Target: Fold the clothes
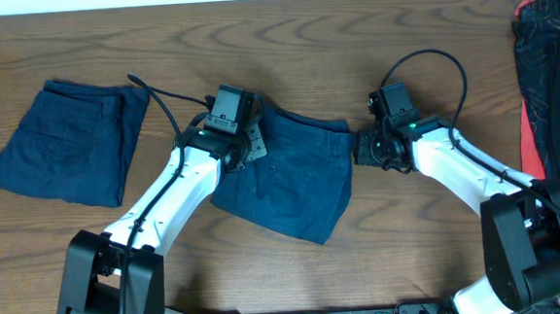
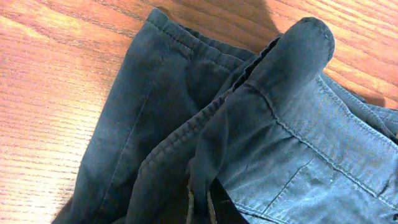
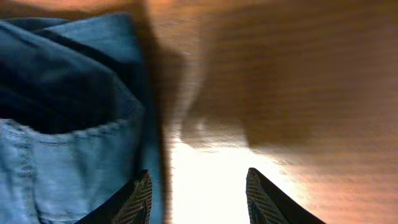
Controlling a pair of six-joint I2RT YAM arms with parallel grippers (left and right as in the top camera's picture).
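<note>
The wooden table is brown with wavy grain. In its middle lie the middle shorts, navy denim-like cloth with stitched seams and a patch pocket. My left pincer sits on their far left corner, pressed together on a bunched, raised fold of hem. My right pincer is at their far right corner, spread, with bare wood between its ridged fingertips and one tip just beside the cloth edge. The folded shorts, a neat navy rectangle, rest near the far left corner. A dark and red clothes pile lies at the right edge.
</note>
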